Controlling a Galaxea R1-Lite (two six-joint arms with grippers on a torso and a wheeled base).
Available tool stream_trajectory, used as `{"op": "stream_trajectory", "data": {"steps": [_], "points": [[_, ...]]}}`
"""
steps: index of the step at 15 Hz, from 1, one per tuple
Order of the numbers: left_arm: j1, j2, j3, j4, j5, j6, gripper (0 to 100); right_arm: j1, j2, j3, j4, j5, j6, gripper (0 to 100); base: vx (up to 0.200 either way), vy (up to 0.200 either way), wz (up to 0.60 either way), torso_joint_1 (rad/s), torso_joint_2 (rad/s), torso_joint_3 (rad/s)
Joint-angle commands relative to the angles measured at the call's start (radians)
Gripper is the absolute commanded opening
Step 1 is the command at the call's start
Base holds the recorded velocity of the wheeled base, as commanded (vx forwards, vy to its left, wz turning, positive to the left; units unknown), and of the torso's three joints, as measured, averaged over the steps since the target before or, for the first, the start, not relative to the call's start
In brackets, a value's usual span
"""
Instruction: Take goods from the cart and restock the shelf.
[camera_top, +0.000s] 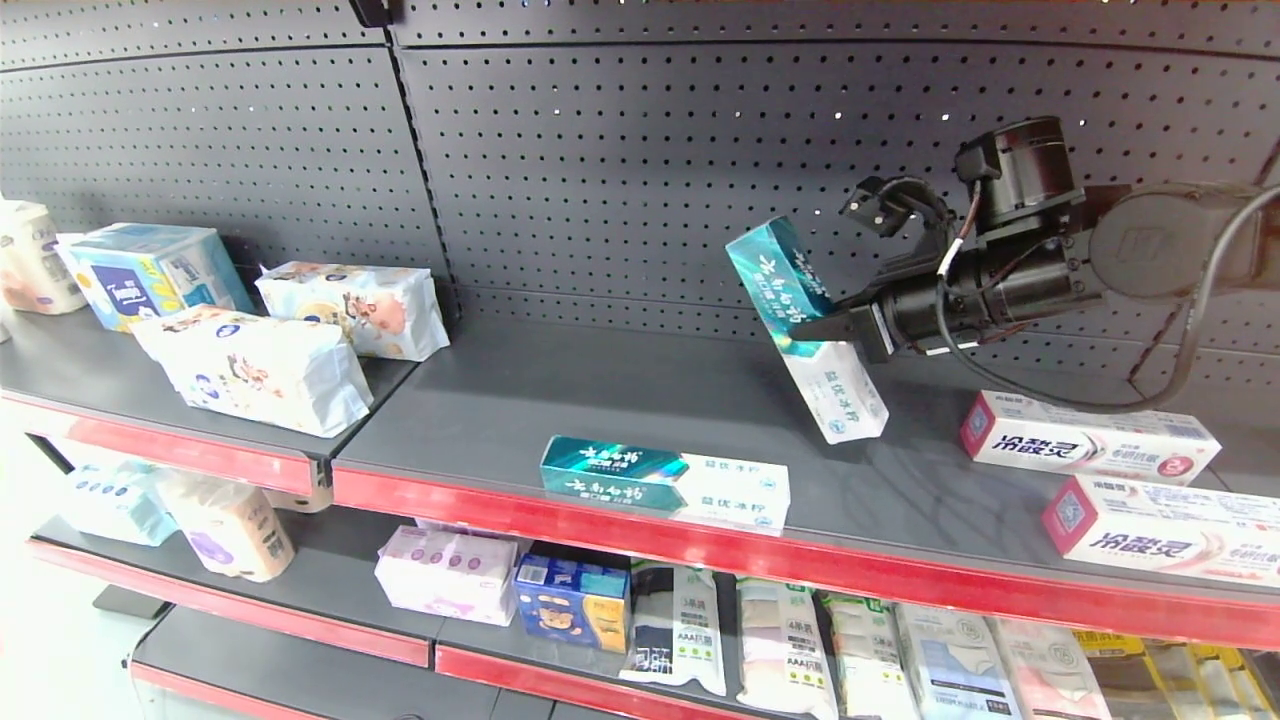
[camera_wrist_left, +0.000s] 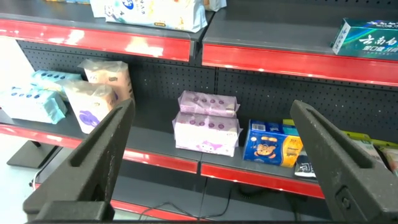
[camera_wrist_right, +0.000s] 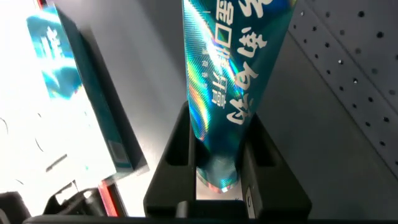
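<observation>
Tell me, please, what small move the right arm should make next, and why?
Probably lower the right pincer and tip the toothpaste box flat onto the bare shelf behind the matching box at the front edge, then release. The held box is tilted, white end down toward the shelf, with the pincer shut on it, so it is not yet placed.

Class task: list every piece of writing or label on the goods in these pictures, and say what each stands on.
Large white characters, clear: teal end of the toothpaste box in the right gripper.
Same white characters, plus blue ones on the white end: teal box lying at the shelf front.
Big blue characters: two red-and-white boxes.
Too small to read: print on lower-shelf packs.
</observation>
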Motion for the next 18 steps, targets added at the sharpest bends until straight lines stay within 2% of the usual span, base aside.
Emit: {"op": "stream_trajectory", "data": {"steps": [1,8,11,14,18], "points": [[0.000,0.000,0.000,0.000,0.000,-0.001,100,0.005,0.017,-0.019,0.001,0.014,0.004,0,0.000,0.000,0.00,0.000,0.00,0.000],[0.000,0.000,0.000,0.000,0.000,-0.001,100,-0.052,0.053,-0.022,0.010,0.030,0.003,0,0.000,0.000,0.00,0.000,0.00,0.000],[0.000,0.000,0.000,0.000,0.000,-0.001,100,-0.052,0.097,-0.067,0.016,-0.002,0.000,0,0.000,0.000,0.00,0.000,0.00,0.000],[0.000,0.000,0.000,0.000,0.000,-0.001,100,-0.050,0.100,-0.056,0.018,-0.022,-0.008,0,0.000,0.000,0.00,0.000,0.00,0.000],[0.000,0.000,0.000,0.000,0.000,-0.001,100,-0.057,0.094,-0.054,0.102,-0.055,-0.137,0,0.000,0.000,0.00,0.000,0.00,0.000]]}}
